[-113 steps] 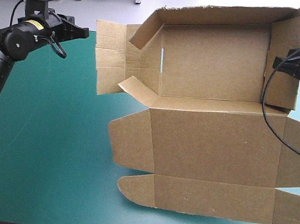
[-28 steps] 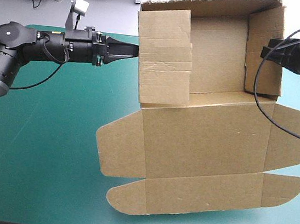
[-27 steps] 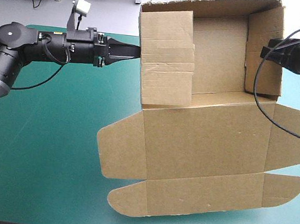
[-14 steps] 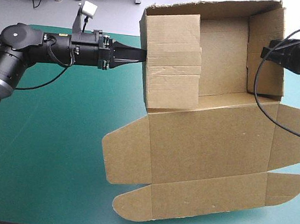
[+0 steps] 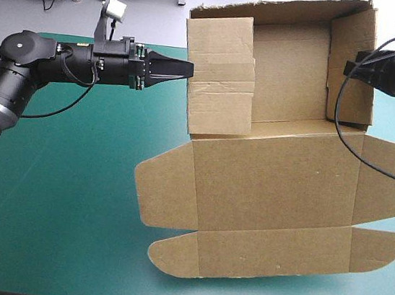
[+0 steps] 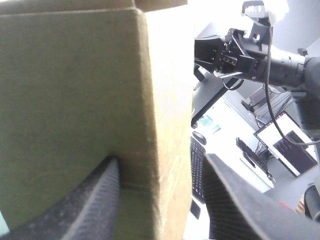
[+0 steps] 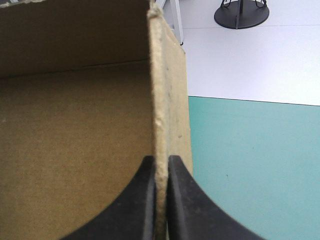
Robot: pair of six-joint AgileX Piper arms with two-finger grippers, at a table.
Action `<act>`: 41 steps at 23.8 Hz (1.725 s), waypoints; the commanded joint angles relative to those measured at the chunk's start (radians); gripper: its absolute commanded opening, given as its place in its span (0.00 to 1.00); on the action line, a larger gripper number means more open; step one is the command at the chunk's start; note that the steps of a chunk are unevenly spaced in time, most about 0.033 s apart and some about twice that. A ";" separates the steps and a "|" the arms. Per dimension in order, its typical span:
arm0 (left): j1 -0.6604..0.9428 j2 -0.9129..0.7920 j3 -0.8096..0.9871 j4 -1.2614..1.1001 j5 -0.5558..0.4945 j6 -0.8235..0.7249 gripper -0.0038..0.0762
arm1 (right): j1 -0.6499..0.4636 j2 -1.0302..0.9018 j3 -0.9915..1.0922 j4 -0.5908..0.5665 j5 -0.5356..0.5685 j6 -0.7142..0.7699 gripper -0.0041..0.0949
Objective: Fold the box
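Note:
The brown box lies at the table's right, its back wall raised past the far edge and its lid panel flat toward the front. Its left wall flap stands folded up and inward. My left gripper is at that flap's outer face. In the left wrist view, the left gripper is open, with the flap's edge between the black fingers. My right gripper is shut on the right wall. The right wrist view shows that gripper pinching the wall's edge.
The teal-green cover shows left of the box and along the front edge. The box's rounded lid flaps reach close to the front edge. From the left wrist view, the right gripper is visible beyond the flap.
The left flap, flat earlier, now stands folded up with the left gripper at it. Just before, the flap and box shifted slightly back toward the left. The right gripper has kept its hold.

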 commanded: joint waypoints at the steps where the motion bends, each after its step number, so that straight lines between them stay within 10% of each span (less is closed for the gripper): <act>1: -0.007 -0.046 -0.031 -0.097 0.065 0.006 0.51 | -0.005 -0.023 -0.029 0.042 -0.086 0.010 0.03; 15: -0.066 -0.046 -0.031 0.159 -0.268 0.029 0.51 | 0.017 -0.023 -0.029 0.153 -0.088 0.007 0.04; 19: -0.156 -0.036 -0.031 0.267 -0.400 0.029 0.50 | 0.143 -0.014 -0.029 0.032 -0.098 0.039 0.04; 25: -0.208 -0.035 -0.031 0.354 -0.532 0.022 0.18 | 0.229 0.008 -0.029 -0.025 -0.098 0.071 0.04; 27: -0.208 -0.035 -0.031 0.362 -0.539 0.026 0.04 | 0.244 0.015 -0.029 -0.025 -0.098 0.082 0.04; 41: -0.216 -0.015 -0.031 1.095 -0.425 -0.522 0.04 | 0.284 0.234 -0.029 -0.097 0.161 0.202 0.04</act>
